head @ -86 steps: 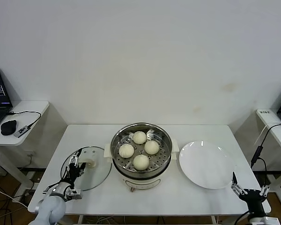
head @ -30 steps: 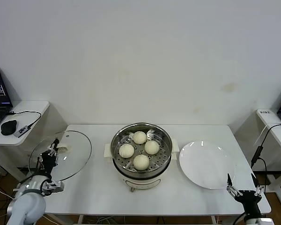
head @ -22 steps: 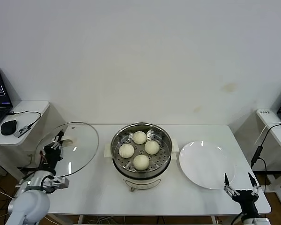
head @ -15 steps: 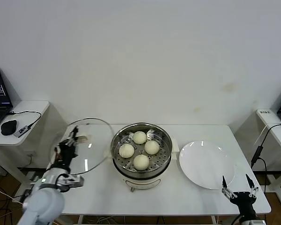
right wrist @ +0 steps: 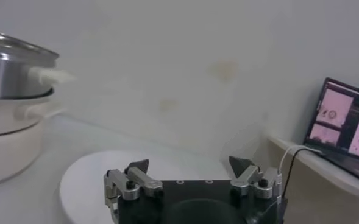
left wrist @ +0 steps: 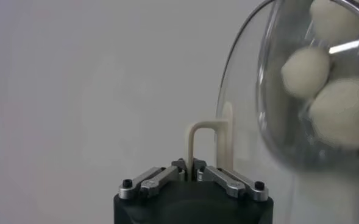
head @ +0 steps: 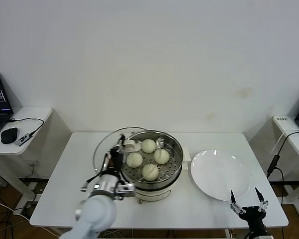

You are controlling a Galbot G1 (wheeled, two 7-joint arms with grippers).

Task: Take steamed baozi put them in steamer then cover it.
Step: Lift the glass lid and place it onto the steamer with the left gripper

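Note:
The steamer point(head: 175, 160) stands mid-table with several cream-white baozi point(head: 150, 172) on its perforated tray. My left gripper point(head: 115, 157) is shut on the cream handle point(head: 129, 145) of the glass cover point(head: 102, 149). It holds the cover tilted in the air over the steamer's left side. In the left wrist view the gripper point(left wrist: 191, 165) clamps the handle point(left wrist: 206, 139), and the baozi point(left wrist: 306, 70) show through the glass cover point(left wrist: 246, 109). My right gripper point(head: 245, 205) waits open at the table's front right edge; its wrist view shows the gripper point(right wrist: 190, 167) empty.
A white plate point(head: 219, 174) lies right of the steamer and appears as the plate point(right wrist: 94, 176) before the right gripper. A side table with a mouse point(head: 9, 134) and laptop stands at the left. Another side table point(head: 289, 124) with a cable is at the right.
The left gripper lifted the cover off the table at the left and carried it rightwards over the steamer's left side. The right gripper drifted slightly leftwards and lower.

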